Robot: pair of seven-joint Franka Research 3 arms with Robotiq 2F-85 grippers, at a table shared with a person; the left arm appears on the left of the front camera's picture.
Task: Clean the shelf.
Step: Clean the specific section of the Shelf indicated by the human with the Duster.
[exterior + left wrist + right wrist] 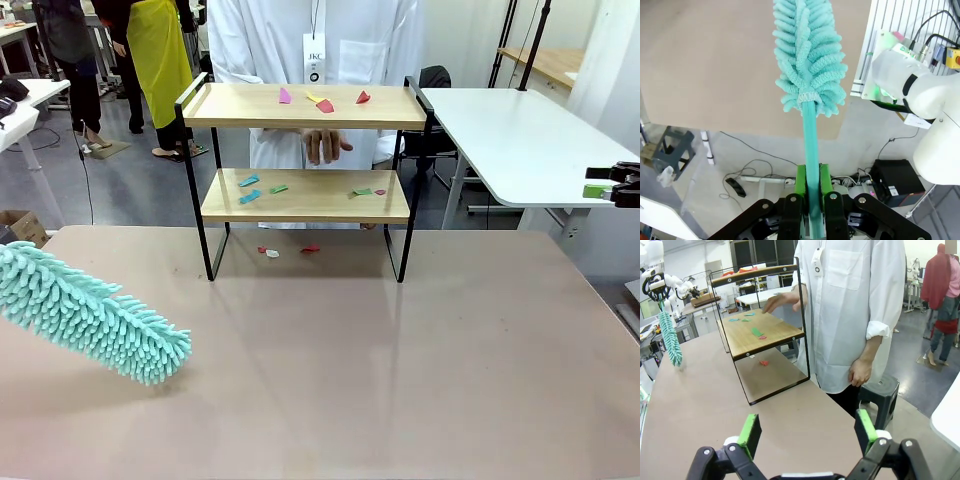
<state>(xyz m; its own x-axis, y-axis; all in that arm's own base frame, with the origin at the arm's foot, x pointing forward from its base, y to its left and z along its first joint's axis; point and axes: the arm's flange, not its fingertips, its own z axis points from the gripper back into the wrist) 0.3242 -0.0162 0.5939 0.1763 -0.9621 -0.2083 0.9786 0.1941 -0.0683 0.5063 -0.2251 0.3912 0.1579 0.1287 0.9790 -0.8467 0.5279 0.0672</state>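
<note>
**Two-tier shelf, littered; duster in hand**

- Table (420, 380): broad, pale brown; it carries the shelf at its far middle.
- Shelf (240, 105): two light wooden boards on a thin black frame, with raised side rails. It stands upright on four legs. It looks rigid but light, so it is likely to slide or rock under a firm sideways push. Best steadied by a side rail or an upright, not by a board edge.
- Person (300, 40): in a white coat, directly behind the shelf, with one hand (325, 145) between the two boards.
- Duster (90, 315): teal, soft and shaggy. It hangs just above the table, well in front of the shelf and to its left.
- Left fingers (801, 180): clamped narrow on the duster's handle, below the head.
- Right fingers (751, 432): spread wide and holding nothing, well to the right of the shelf.
- Paper scraps: pink, yellow and red on the top board (322, 100), teal and green on the lower board (262, 188), and a few under the shelf (285, 250). Almost weightless, so a soft sweep should shift them.
</note>
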